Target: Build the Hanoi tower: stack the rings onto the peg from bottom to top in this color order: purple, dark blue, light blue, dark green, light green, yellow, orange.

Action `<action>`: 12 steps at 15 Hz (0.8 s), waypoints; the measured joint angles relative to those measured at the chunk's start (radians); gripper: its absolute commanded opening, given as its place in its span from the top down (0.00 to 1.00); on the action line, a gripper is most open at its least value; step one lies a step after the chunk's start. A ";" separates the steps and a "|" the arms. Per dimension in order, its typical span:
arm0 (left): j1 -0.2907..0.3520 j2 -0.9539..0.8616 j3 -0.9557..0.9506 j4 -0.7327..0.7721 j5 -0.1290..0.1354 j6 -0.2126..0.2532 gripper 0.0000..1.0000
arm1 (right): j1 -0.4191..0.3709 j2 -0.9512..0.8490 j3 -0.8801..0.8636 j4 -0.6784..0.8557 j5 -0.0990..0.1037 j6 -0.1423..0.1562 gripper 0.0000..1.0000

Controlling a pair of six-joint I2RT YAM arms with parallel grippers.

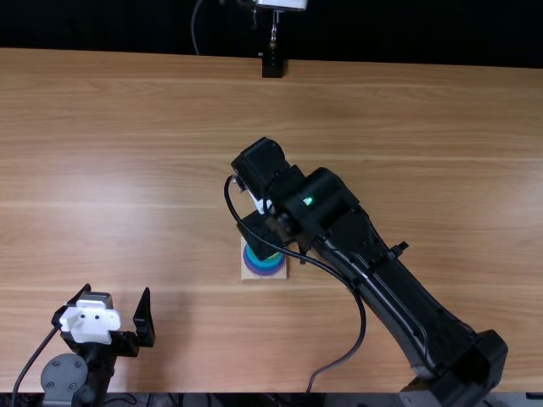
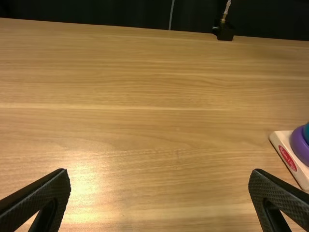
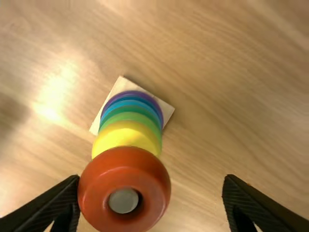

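The wooden base [image 1: 247,273] stands mid-table in the top view, below my right gripper [image 1: 260,236]. In the right wrist view, the stack rises from the base [image 3: 169,112]: purple ring [image 3: 155,102] lowest, then blue and green bands, yellow ring [image 3: 124,135], and orange ring [image 3: 91,181] uppermost, around the peg's tip [image 3: 123,201]. The right gripper [image 3: 152,179] is open, one finger close beside the orange ring, the other well apart. Left of the base, my left gripper [image 1: 117,292] is open. The left wrist view has this gripper [image 2: 159,171], with the purple ring [image 2: 300,145] off beyond one finger.
A black stand [image 1: 272,66] sits at the far edge of the table [image 1: 127,127]. The right arm spans from the lower right to the middle, a loose cable arching beside it.
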 measured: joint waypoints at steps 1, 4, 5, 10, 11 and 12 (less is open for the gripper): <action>0.000 0.000 0.000 0.000 0.000 0.000 0.00 | 0.000 0.000 0.019 0.005 0.006 0.002 0.00; 0.000 0.000 0.000 0.000 0.000 0.000 0.00 | 0.000 0.000 0.032 0.009 0.019 0.002 0.00; 0.000 0.000 0.000 0.000 0.000 0.000 0.00 | 0.000 0.000 0.032 0.008 0.019 0.003 0.00; 0.000 0.000 0.000 0.000 0.000 0.000 0.00 | -0.003 -0.006 0.072 0.180 0.024 0.044 0.00; 0.000 0.000 0.000 0.000 0.000 0.000 0.00 | -0.020 -0.019 0.070 0.249 0.021 0.061 0.00; 0.000 0.000 0.000 0.000 0.000 0.000 0.00 | -0.056 -0.058 0.042 0.331 0.022 0.070 0.00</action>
